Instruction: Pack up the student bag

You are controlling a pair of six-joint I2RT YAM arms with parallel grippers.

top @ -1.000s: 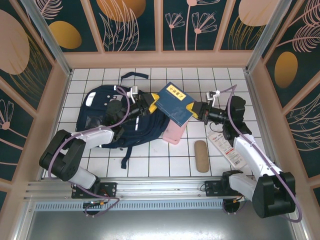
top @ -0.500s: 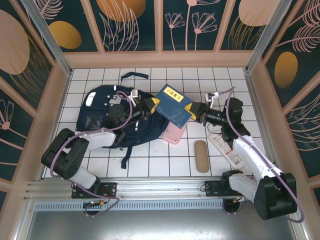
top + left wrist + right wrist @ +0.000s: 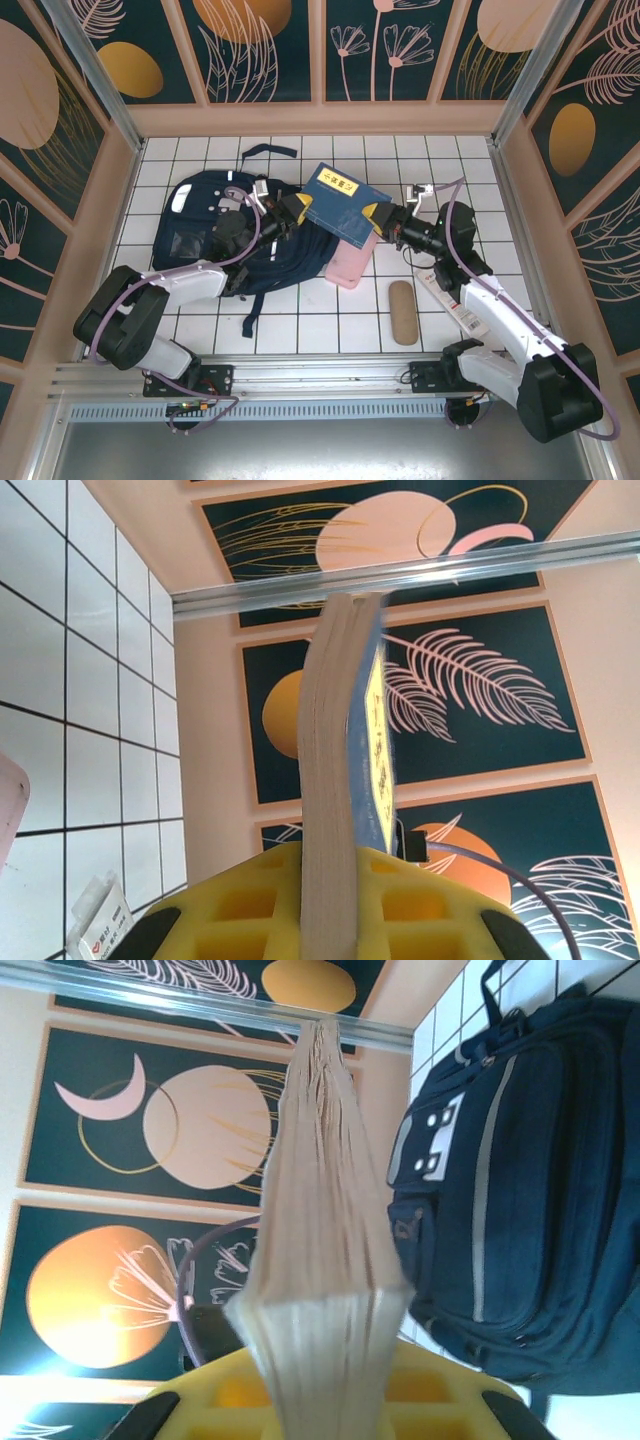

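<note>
The bag point(image 3: 200, 235) lies flat on the tiled floor point(image 3: 300, 325), left of centre, with its carry loop toward the far wall. The pictures do not show whether its main compartment is open.

A blue book point(image 3: 340, 200) hangs tilted over the bag's right edge. A pink case point(image 3: 348, 268) lies on the floor below it. A tan case point(image 3: 401, 312) and a white packet point(image 3: 452, 298) lie further right.

The left gripper point(image 3: 293, 210) is clenched on the book's left end. The right gripper point(image 3: 375, 217) is clenched on its right end. Both wrist views show the page block pinched between yellow pads.

Hazards:
- Both grips sit near an edge. Unequal arm travel is likely to twist the book or pull it from one grip.
- A closed or collapsed opening would stop the book on the fabric.
- The left forearm crosses the bag and may drag it.

Pose: the left arm bends outward at the elbow and its wrist points right. The right arm reaches forward with its wrist turned left. The grippers face each other.
</note>
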